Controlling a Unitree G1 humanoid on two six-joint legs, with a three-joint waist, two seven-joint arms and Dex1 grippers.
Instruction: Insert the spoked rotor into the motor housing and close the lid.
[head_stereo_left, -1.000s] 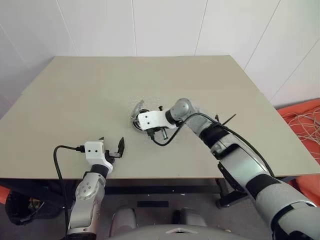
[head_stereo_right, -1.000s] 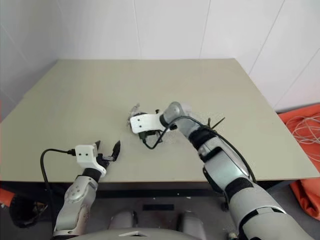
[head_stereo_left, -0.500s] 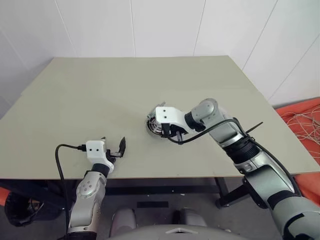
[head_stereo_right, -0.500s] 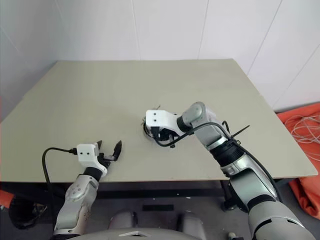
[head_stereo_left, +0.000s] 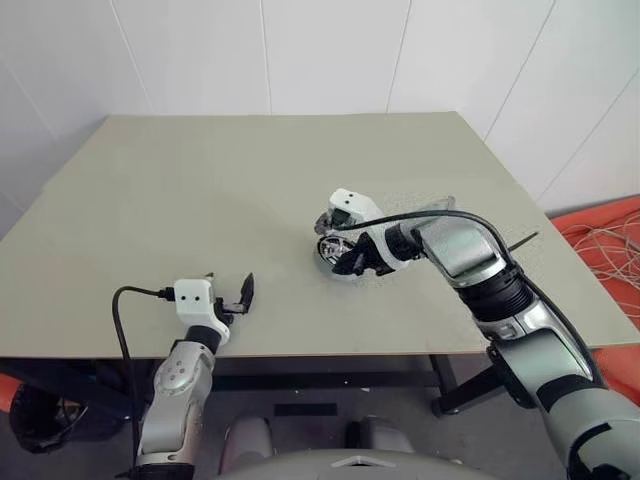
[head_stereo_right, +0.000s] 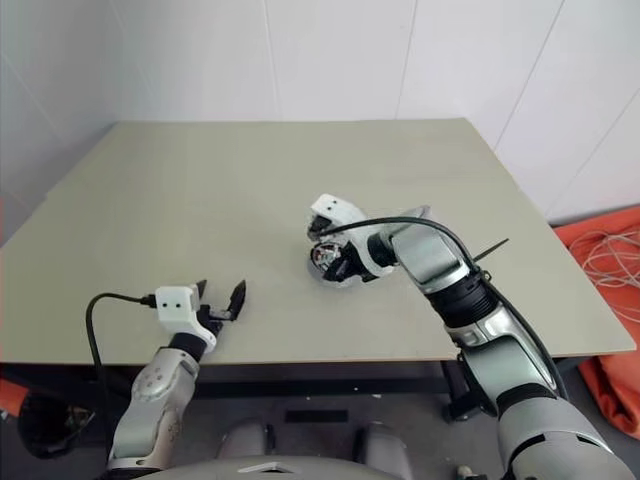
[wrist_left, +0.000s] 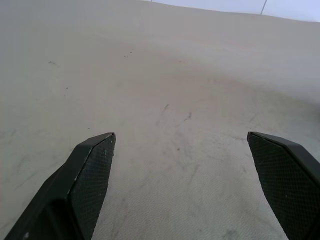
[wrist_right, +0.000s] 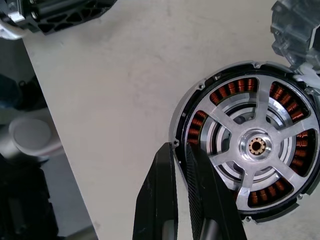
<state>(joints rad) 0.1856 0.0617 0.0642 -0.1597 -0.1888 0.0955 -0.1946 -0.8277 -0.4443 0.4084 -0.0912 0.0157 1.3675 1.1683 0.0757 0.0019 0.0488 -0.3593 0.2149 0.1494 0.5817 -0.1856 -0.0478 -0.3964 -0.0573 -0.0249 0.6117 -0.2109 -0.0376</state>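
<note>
Beige table, silver spoked rotor seated over copper windings, right claw together, left claw apart

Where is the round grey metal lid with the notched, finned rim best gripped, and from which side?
Probably the finned rim of the lid, pinched edge-on from the side facing away from the dark-rimmed, copper-wound motor housing, which sits close beside it. The notches give purchase. The rest of it is out of view.
</note>
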